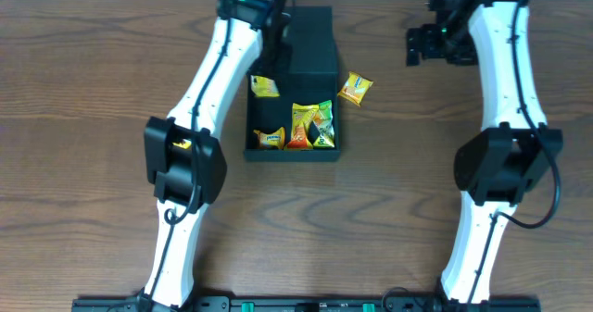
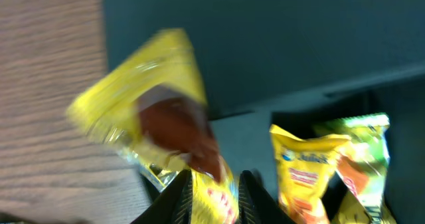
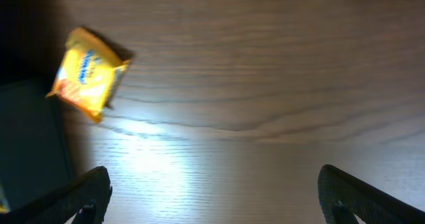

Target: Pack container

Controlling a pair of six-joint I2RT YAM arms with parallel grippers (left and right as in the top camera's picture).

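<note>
The dark teal container (image 1: 309, 53) stands at the table's far middle with its flap lid open toward the back. Several yellow and green snack packets (image 1: 310, 127) lie inside it. My left gripper (image 2: 216, 201) is opening and lets go of a yellow snack packet (image 2: 166, 111) over the container's left rim; it shows in the overhead view (image 1: 264, 87) too. Another yellow packet (image 1: 355, 89) lies on the table just right of the container and also shows in the right wrist view (image 3: 87, 83). My right gripper (image 3: 212, 194) is open and empty above bare table, at the far right (image 1: 422, 43).
The table is brown wood (image 1: 83, 90). The container's corner (image 3: 30, 137) shows at the left of the right wrist view. Both arms reach in from the near edge along the container's two sides.
</note>
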